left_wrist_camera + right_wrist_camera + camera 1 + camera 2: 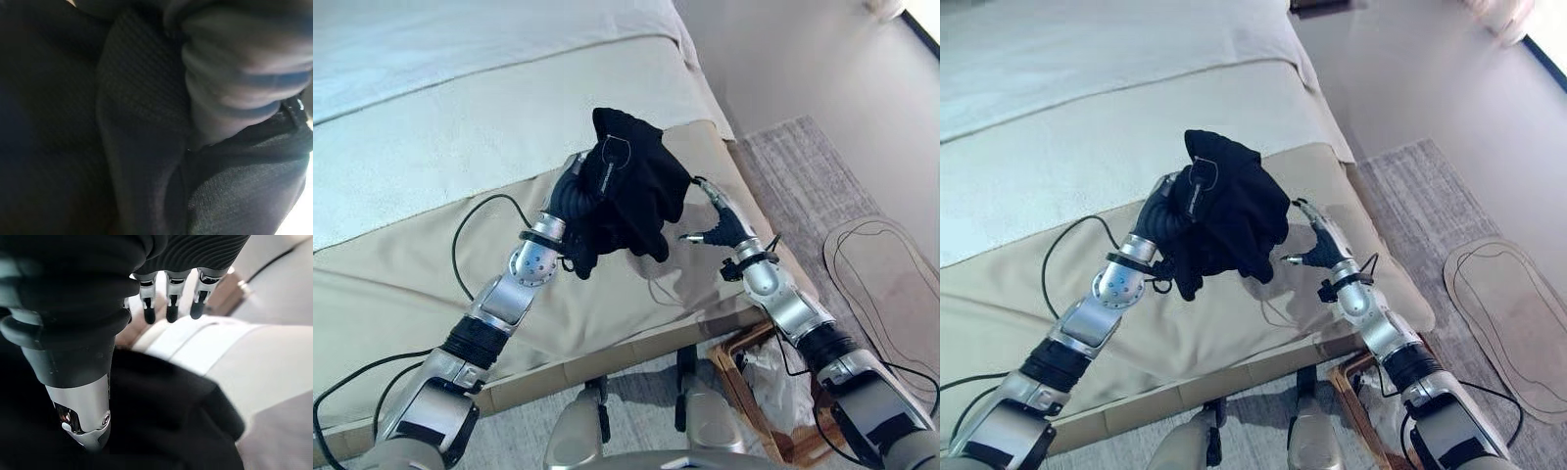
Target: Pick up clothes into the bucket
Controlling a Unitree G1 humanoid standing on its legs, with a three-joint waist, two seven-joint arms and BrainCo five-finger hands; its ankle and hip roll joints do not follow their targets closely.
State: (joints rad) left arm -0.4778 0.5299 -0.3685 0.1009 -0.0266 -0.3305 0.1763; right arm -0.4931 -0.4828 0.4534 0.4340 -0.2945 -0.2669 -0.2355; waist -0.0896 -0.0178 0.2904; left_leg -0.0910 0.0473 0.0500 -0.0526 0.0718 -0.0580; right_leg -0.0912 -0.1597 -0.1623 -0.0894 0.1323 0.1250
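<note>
A black garment (pixel 631 186) hangs bunched in the air above the beige bed cover (pixel 401 284). My left hand (pixel 576 196) is raised and shut on it; the left wrist view shows curled fingers (pixel 244 63) pressed into the dark cloth (pixel 137 127). Just to the garment's right is my right hand (pixel 720 227), open, its straight fingers (pixel 168 303) and thumb (pixel 83 411) beside the black cloth (pixel 161 421) without gripping it. On the floor at the bed's foot, under my right arm, stands the wooden-rimmed basket (pixel 736 377), with something white inside.
The bed (pixel 460 117) with pale sheets takes up the left and middle. A grey carpet (pixel 803 166) runs along its right side, with an oval mat (pixel 891 284) on it. Smooth floor stretches away at the far right.
</note>
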